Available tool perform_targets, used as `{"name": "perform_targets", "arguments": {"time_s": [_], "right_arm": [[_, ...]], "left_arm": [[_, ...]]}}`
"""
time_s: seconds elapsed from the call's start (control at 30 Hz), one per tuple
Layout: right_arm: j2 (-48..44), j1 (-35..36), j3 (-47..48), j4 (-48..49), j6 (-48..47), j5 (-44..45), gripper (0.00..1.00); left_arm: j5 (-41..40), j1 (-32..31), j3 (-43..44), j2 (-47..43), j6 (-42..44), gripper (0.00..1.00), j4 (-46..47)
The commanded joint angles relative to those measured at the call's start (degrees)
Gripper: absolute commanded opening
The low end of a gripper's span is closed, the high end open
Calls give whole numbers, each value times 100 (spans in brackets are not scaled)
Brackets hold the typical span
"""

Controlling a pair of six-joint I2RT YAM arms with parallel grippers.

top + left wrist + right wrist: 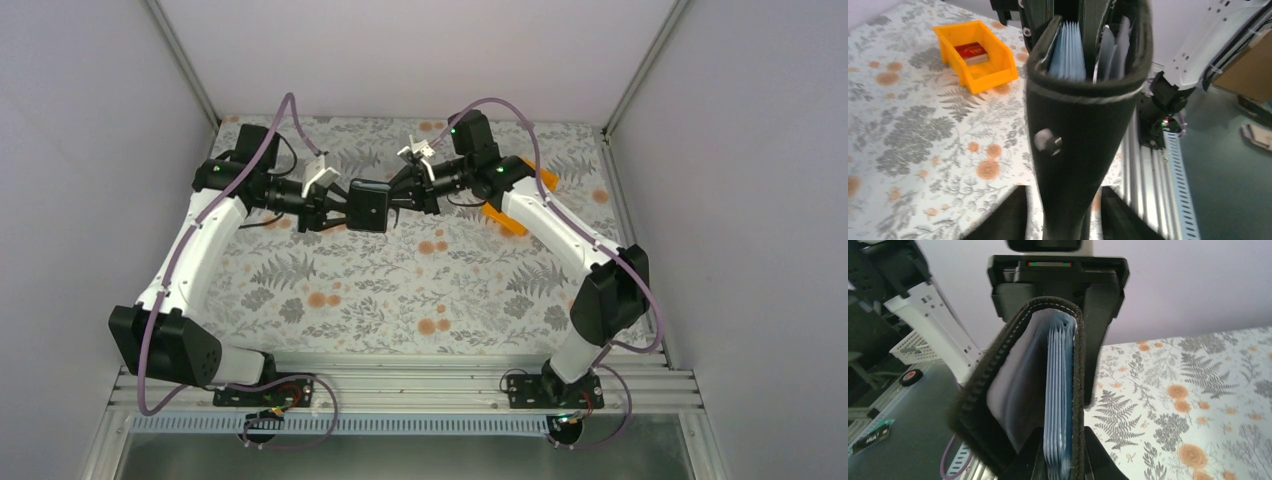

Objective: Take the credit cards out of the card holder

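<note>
The black card holder (367, 208) hangs above the table between my two grippers. My left gripper (335, 212) is opening at its left edge and my right gripper (398, 203) is shut on its right edge. In the left wrist view the holder (1083, 135) stands between my left gripper's (1065, 222) fingers, with its clasp stud and grey-blue pockets facing up. In the right wrist view it (998, 390) gapes open, and my right gripper (1068, 462) pinches the pocket stack with one cover. A red box lies in the orange bin (993, 75). No red card shows inside the holder.
The orange bin (512, 205) sits on the floral cloth at the back right, partly behind my right arm. Grey walls enclose the table on three sides. The metal rail (400, 385) with both arm bases runs along the near edge.
</note>
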Motion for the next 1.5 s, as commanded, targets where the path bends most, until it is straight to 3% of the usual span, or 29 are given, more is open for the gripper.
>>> {"name": "perform_targets", "arguments": {"time_s": [0.0,0.03,0.07,0.2,0.27,0.53,0.7,1.0,1.13,1.3,1.47], "right_arm": [[-219,18,-57,535,931,747,4],[-221,13,-43,618,1230,1012,4],[-195,12,-19,714,1589,1316,4],[251,35,396,400,3529,3495,4],[511,80,547,164,4096,4028,4],[862,754,953,225,4557,5196,4],[913,952,1161,167,4514,5335,4],[1108,921,1365,-148,4148,4720,4],[1012,718,1235,-123,3968,4296,4],[939,680,1303,-155,3509,3584,4],[857,671,1296,-315,3400,3746,4]], "left_arm": [[-605,71,-56,-127,-945,80,1050],[-995,73,-108,-124,-1181,95,1262],[-1390,73,-165,-115,-1362,99,1430],[-2626,66,-342,-93,-1704,100,1829],[-2878,27,-347,-47,-1733,100,1883],[-2850,-180,-220,267,-1896,100,1863],[-3093,-229,-231,514,-2068,100,1993],[-4099,-184,61,713,-2364,99,2073],[-3735,97,-91,249,-2063,98,2003],[-4006,417,-123,273,-1988,98,1972],[-2945,802,0,139,-1736,99,1782]]}}
